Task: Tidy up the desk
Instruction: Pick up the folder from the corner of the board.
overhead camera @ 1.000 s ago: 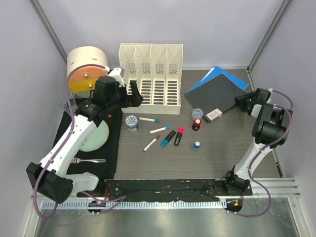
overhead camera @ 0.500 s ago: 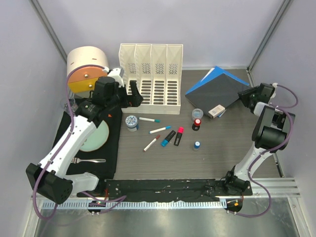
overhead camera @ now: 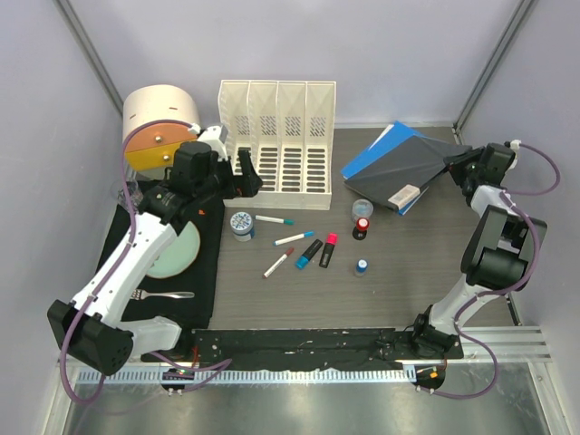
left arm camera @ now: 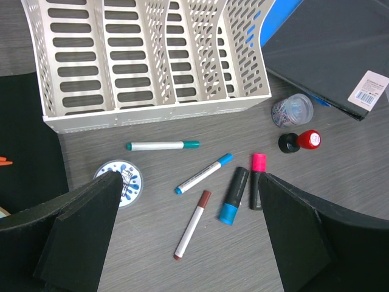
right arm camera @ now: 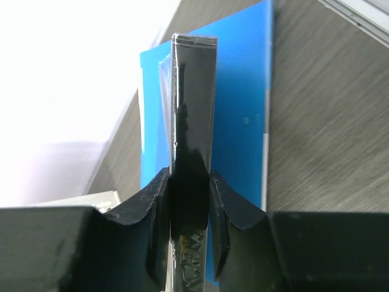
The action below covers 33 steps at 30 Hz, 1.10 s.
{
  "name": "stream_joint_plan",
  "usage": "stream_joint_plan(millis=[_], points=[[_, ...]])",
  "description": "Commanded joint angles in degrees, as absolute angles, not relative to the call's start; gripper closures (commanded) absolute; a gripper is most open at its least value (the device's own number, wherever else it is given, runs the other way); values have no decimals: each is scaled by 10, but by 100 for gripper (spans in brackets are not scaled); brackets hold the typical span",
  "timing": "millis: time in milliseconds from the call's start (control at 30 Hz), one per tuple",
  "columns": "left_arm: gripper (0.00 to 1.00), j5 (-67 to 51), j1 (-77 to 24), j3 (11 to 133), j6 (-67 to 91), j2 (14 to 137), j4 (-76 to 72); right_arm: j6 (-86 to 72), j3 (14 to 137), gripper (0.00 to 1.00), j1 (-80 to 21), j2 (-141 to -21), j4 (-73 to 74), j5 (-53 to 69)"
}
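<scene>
The desk (overhead camera: 381,299) is a dark wood-grain top inside metal rails. At its far right my right gripper (overhead camera: 459,166) is shut on the edge of a black book (overhead camera: 408,170), which is tilted up over a blue folder (overhead camera: 367,161). The right wrist view shows both fingers pressed against the book's edge (right arm camera: 193,109), with the folder (right arm camera: 243,121) behind it. My left gripper (overhead camera: 246,172) hangs open and empty in front of the white file rack (overhead camera: 278,145). In its wrist view the gripper (left arm camera: 191,237) is above loose markers (left arm camera: 192,224) and highlighters (left arm camera: 234,196).
A round blue-and-white tin (overhead camera: 242,223), a clear jar of clips (overhead camera: 362,207), a red-and-black piece (overhead camera: 362,227) and a small blue cap (overhead camera: 362,266) lie mid-desk. On the left, a black mat (overhead camera: 204,272) holds a green plate (overhead camera: 172,252) and fork (overhead camera: 168,294). A tan drum (overhead camera: 161,122) stands behind.
My right gripper has closed on the black book and drawn its edge up and toward the back right, so the book now tilts. The left arm has not moved.
</scene>
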<state>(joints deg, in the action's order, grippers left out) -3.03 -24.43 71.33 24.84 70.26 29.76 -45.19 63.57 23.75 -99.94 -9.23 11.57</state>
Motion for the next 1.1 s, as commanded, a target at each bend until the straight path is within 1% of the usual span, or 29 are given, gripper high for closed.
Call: stream_joint_plan(millis=[0, 300, 400, 467, 533, 667, 767, 800, 900, 1067], points=[[0, -27, -246, 709, 246, 687, 273, -446, 678, 99, 239, -958, -116, 147], [0, -24, -246, 707, 243, 679, 277, -497, 657, 99, 231, -921, -199, 173], [0, -19, -246, 711, 241, 679, 279, -529, 647, 99, 231, -911, -238, 178], [0, -18, -246, 714, 242, 678, 280, -549, 638, 99, 231, -908, -290, 189], [0, -18, -246, 716, 241, 678, 280, -562, 642, 99, 229, -904, -305, 191], [0, -17, -246, 722, 240, 679, 282, -563, 649, 99, 224, -883, -296, 180], [0, -8, -254, 743, 233, 684, 308, -522, 662, 99, 212, -852, -236, 151], [0, 26, -261, 751, 222, 684, 314, -514, 661, 99, 208, -841, -226, 136], [0, 75, -294, 775, 207, 684, 330, -492, 654, 99, 199, -803, -179, 102], [0, 112, -341, 793, 202, 691, 342, -469, 647, 99, 194, -747, -128, 79]])
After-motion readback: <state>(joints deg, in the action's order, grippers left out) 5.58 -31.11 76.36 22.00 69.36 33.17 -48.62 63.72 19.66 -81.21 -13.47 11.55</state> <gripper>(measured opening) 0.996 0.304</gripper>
